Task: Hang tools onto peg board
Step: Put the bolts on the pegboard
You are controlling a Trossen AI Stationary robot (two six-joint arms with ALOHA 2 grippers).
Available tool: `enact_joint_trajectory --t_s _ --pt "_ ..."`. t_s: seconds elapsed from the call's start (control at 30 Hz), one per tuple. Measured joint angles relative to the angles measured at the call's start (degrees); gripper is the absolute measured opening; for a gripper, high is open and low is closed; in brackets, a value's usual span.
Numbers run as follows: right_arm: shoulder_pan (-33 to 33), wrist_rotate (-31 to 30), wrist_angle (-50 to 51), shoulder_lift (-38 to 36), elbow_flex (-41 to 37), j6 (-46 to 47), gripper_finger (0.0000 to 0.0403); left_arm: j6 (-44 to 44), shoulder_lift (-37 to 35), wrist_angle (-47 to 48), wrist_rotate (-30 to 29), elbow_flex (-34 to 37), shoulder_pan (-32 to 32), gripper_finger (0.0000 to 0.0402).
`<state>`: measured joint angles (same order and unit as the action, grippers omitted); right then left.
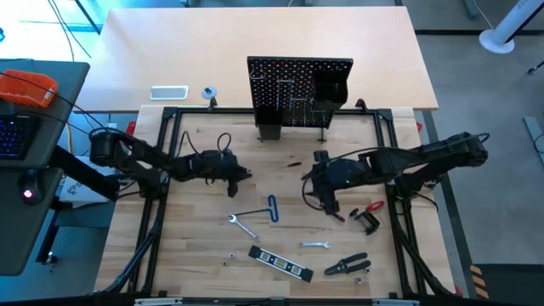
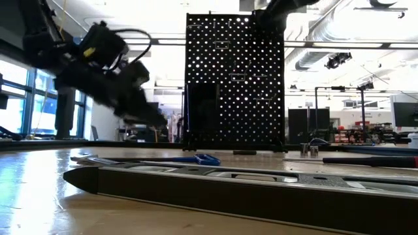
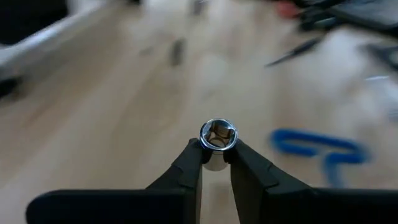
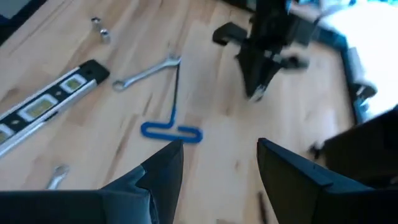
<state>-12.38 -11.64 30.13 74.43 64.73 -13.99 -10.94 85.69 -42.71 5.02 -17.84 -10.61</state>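
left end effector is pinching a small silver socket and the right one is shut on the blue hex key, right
Not quite. The left end effector does pinch the silver socket, but the right end effector is open and empty; the right wrist view shows the blue hex key lying on the table.

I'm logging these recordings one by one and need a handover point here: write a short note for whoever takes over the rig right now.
Left gripper: shut on a small silver socket, lifted over the table's left-centre.
Right gripper: open, holding nothing, hovering right of centre.
Peg board: upright at the table's back edge; no loose tool visibly hung yet.
On the table: blue-handled key, two wrenches, black level, pliers, red-and-black clamp.
Done: socket picked up.
Left: place the socket, then hang the rest.
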Motion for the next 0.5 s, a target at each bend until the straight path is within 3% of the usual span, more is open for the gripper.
enact_joint_trajectory --t_s 0.23,0.4,0.5 --pt "-1.86 -2.30 -5.87 4.15 0.02 -7.88 0.0199 -2.37 -1.81 0.05 11.43 -6.25 0.13 0.0044" --pt "-3.50 -11.44 -9.21 9.02 0.02 -12.95 0.0199 -3.20 -2.60 -0.18 18.10 -11.18 0.11 0.0044" --pt "-4.45 -13.44 -14.32 10.80 0.02 -17.52 0.0199 -3.62 -2.56 -0.14 21.16 -13.70 0.13 0.0044"
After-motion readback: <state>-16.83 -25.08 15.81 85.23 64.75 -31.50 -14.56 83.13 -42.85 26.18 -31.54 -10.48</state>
